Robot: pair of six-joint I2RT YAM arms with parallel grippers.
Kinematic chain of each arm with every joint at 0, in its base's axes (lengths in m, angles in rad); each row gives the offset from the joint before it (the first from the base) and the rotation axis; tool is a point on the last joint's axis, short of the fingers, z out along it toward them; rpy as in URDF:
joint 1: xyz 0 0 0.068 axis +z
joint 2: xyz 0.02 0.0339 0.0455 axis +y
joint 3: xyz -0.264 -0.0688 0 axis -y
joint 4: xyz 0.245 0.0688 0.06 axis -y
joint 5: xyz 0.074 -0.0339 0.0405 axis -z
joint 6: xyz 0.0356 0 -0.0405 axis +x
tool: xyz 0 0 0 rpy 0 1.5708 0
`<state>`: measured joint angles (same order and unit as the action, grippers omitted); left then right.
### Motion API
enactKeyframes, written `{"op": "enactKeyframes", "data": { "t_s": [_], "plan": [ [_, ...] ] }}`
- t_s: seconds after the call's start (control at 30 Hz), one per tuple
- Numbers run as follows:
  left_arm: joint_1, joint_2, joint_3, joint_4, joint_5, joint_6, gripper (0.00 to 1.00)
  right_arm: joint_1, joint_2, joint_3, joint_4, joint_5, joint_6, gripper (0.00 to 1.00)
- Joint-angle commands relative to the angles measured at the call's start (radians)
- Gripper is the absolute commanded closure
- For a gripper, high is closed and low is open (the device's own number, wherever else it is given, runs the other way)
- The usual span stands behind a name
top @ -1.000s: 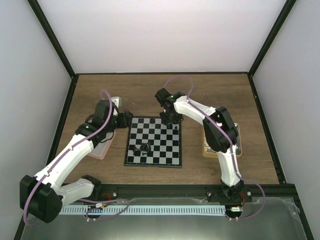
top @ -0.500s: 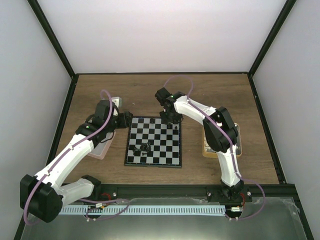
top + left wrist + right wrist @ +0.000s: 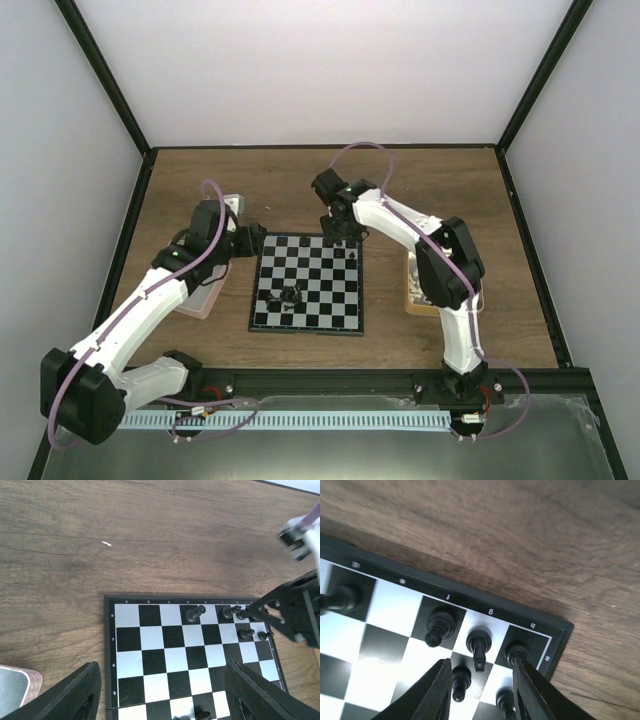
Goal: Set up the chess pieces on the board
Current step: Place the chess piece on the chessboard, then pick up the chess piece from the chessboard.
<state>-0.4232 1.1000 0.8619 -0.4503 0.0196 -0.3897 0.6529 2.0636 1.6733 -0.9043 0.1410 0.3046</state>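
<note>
The chessboard (image 3: 320,305) lies in the middle of the table. Several black pieces stand at its far right corner (image 3: 350,250), and a small heap of black pieces (image 3: 290,295) lies near its centre. My right gripper (image 3: 338,236) hovers open over that corner. In the right wrist view its jaws (image 3: 481,667) straddle a standing black piece (image 3: 479,645), with others beside it (image 3: 440,625). My left gripper (image 3: 248,243) is open and empty at the board's far left corner. It looks down on the board (image 3: 150,655) and several black pieces. No white pieces are on the board.
A pink tray (image 3: 205,300) lies left of the board, partly under my left arm, and its corner shows in the left wrist view (image 3: 15,685). A tan tray (image 3: 472,295) lies right of the board under my right arm. Dark frame posts border the table.
My right arm has shifted slightly, its elbow moving right and its gripper edging toward the board's far edge. My left arm has not moved.
</note>
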Motion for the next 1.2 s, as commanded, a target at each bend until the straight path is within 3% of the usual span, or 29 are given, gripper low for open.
{"op": "enactKeyframes", "data": {
  "t_s": [0.0,0.23,0.47,0.87,1.17],
  "plan": [
    [0.006,0.014,-0.006,0.017,0.019,0.003,0.31,-0.004,-0.136,0.004,0.038,0.0,0.039,0.64],
    [0.006,-0.01,0.004,-0.005,-0.018,0.004,0.32,0.06,-0.252,-0.134,0.136,-0.094,0.092,0.63],
    [0.006,-0.059,0.004,0.02,-0.084,-0.026,0.31,0.216,-0.325,-0.25,0.231,-0.155,0.193,0.59],
    [0.007,-0.097,0.004,0.041,-0.132,-0.057,0.31,0.354,-0.208,-0.267,0.243,-0.139,0.243,0.56],
    [0.006,-0.088,-0.001,0.048,-0.122,-0.06,0.31,0.366,-0.124,-0.246,0.201,-0.101,0.238,0.75]
  ]
}}
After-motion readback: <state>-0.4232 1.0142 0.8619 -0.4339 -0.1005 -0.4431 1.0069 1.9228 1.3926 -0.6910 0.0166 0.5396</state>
